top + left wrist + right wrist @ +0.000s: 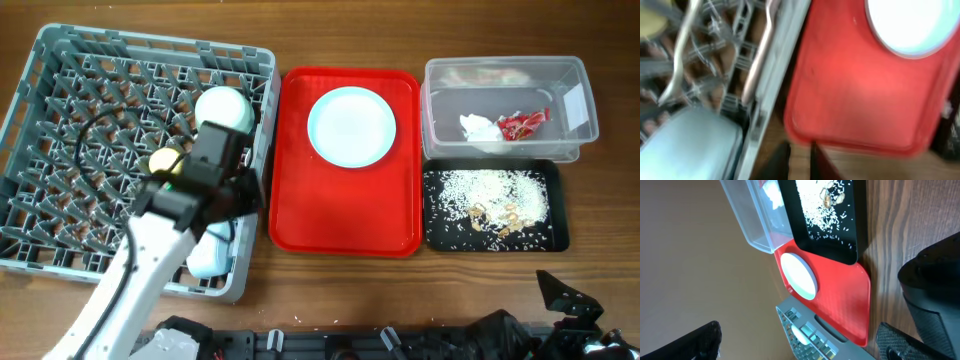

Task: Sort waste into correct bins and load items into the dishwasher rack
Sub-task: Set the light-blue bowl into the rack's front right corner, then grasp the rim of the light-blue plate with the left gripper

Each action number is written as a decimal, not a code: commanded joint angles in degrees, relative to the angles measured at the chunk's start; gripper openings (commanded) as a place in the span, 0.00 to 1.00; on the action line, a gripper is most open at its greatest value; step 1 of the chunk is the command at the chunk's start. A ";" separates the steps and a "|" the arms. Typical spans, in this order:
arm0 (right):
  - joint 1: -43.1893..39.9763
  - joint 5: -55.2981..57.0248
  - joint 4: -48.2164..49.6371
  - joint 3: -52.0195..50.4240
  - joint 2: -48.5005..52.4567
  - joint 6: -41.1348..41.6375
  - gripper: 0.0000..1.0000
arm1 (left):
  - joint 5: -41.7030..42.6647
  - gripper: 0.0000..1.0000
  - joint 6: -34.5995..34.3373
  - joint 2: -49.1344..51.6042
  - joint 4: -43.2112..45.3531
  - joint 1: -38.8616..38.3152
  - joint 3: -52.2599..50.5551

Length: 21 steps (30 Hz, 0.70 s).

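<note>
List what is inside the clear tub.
The clear tub holds a crumpled white napkin and a red wrapper beside it. The white label hides a bit of the right end.

1. Overhead: bright, even light from above, sharp except for the motion-blurred left arm. Shadows are short and soft, with a faint one under the left arm (150, 250) on the rack (60, 120).
2. Overhead: the plate (351, 126) reads near white with little surface detail. Pale glints along the clear tub (505, 62) rim.
3. Left wrist: heavy motion blur, nothing sharp. Rack wires smear into streaks, the red tray (850, 100) edge is soft, and the plate is blown out top right.
4. Right wrist: mid-frame is crisp, with single rice (825, 217) grains resolved on the black tray (850, 250). Foreground at the right edge and bottom corners is dark and defocused. Mild wide-angle stretch on the tub.
</note>
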 commanded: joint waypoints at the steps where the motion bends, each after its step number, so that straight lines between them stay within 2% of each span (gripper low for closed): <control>1: -0.02 -0.02 0.11 -0.04 0.33 0.42 1.00 | -7.43 0.28 -0.20 9.88 5.62 -0.68 -0.11; 4: -0.02 -0.02 0.11 -0.04 0.33 0.42 1.00 | -12.66 0.29 0.33 17.03 10.82 -0.66 -0.11; 11: -0.02 -0.02 0.11 -0.04 0.33 0.39 1.00 | -10.43 0.29 0.46 20.11 22.60 -0.70 -0.09; 15: -0.02 -0.02 0.11 -0.04 0.33 0.44 1.00 | -9.84 0.21 0.46 20.11 25.70 -0.79 -0.09; 17: -0.02 -0.02 0.11 -0.04 0.33 0.42 1.00 | -9.86 0.13 0.46 20.13 27.41 -0.79 -0.11; 21: -0.02 -0.02 0.11 -0.04 0.33 0.42 1.00 | -9.86 0.12 0.46 20.13 31.19 -0.79 -0.09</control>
